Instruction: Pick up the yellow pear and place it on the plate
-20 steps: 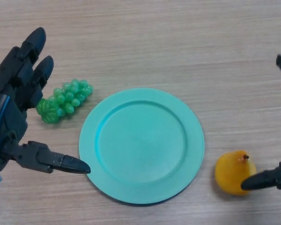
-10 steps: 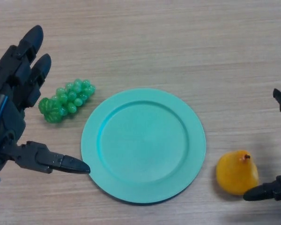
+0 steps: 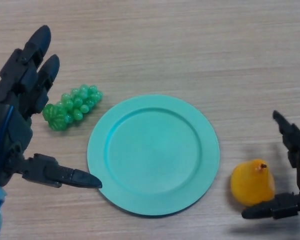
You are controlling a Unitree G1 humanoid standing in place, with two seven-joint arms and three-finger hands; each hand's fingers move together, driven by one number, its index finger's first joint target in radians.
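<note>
A pale wood-grain tabletop carries one teal plate, one yellow pear and one bunch of green grapes. The pear sits just right of the plate, apart from its rim, its long axis near upright with the dark stem tipped up and slightly right. The right hand is spread wide around the pear, its thumb just below the fruit and fingers right of it, while the left hand hovers left of the plate, fingers straight and thumb stretched toward the rim.
</note>
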